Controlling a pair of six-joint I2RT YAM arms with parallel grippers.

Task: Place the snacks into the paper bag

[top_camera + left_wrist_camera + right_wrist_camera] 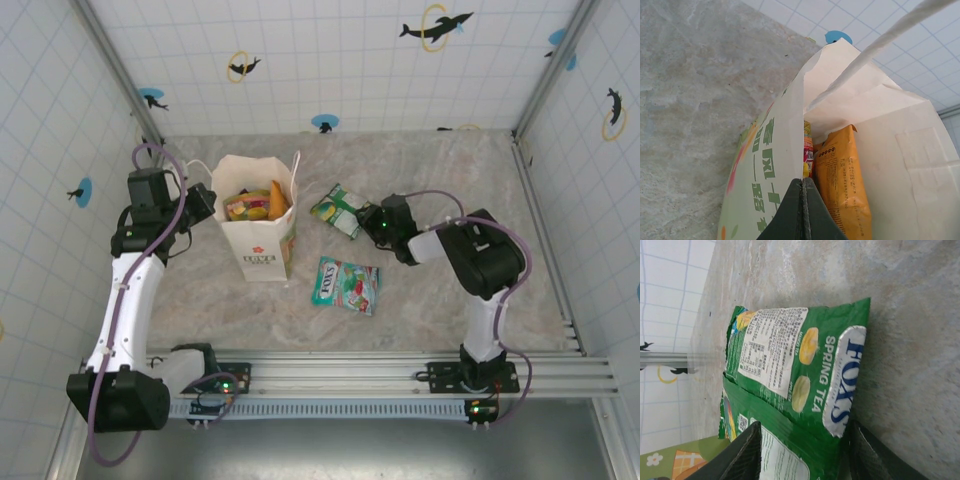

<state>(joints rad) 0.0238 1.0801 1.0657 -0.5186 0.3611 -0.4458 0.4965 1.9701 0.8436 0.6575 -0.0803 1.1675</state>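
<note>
The white paper bag stands upright left of centre, its mouth open. An orange snack packet and a yellow one stand inside it. My left gripper is shut on the bag's left wall, with the orange packet just inside. A green snack packet lies flat to the right of the bag. My right gripper is open, its fingers straddling the green packet, and the right finger is at the packet's edge. A teal packet lies nearer the arms.
White tiled walls close in the marbled table at the back and on both sides. A metal rail runs along the near edge. The bag's thin handle hangs across the left wrist view.
</note>
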